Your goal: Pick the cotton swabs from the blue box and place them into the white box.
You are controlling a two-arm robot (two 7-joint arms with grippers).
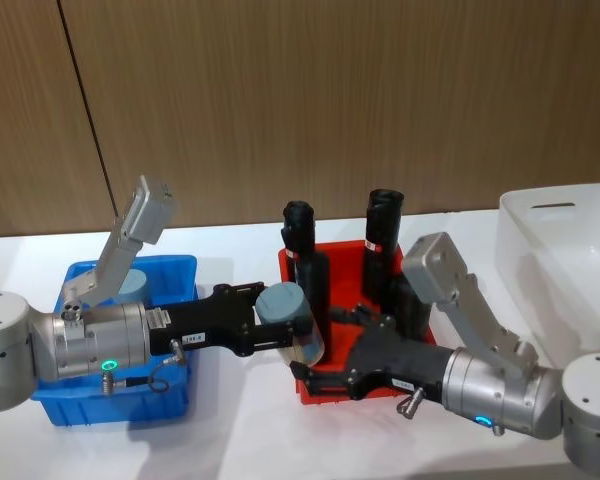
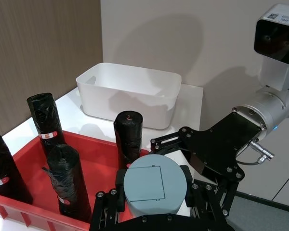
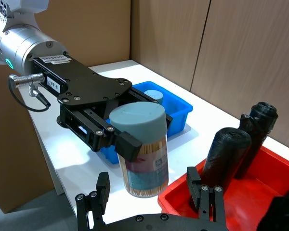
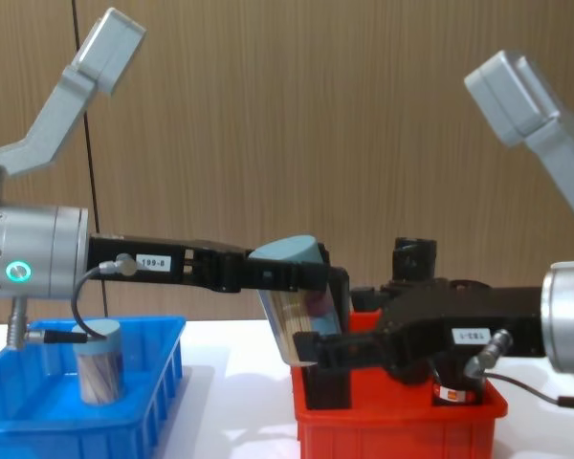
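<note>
Head view gives us the left gripper [image 1: 280, 328] near the centre of the frame. Its fingers are clamped on a cotton swab tub [image 1: 284, 302] with a grey-blue lid. The tub is held clear of the white table [image 1: 240, 425], between the blue box [image 1: 178, 272] at lower left and the red bin [image 1: 325, 395] at lower centre, close to that bin's left rim. We see the right gripper [image 1: 338, 350] just right of the tub, over the red bin, with its fingers spread apart. In the right wrist view those fingers [image 3: 102, 188] stand to either side of the tub, and we see a gap on each side. In the chest view the tub hangs tilted at mid-frame, thin sticks showing through its clear wall. A second tub [image 4: 99, 368] stands upright inside the blue box at the lower left of that view. Black rolls [image 1: 384, 225] stand upright in the red bin. We find the white box [image 1: 525, 255] at the right edge of the head view, well apart from the held tub.
</note>
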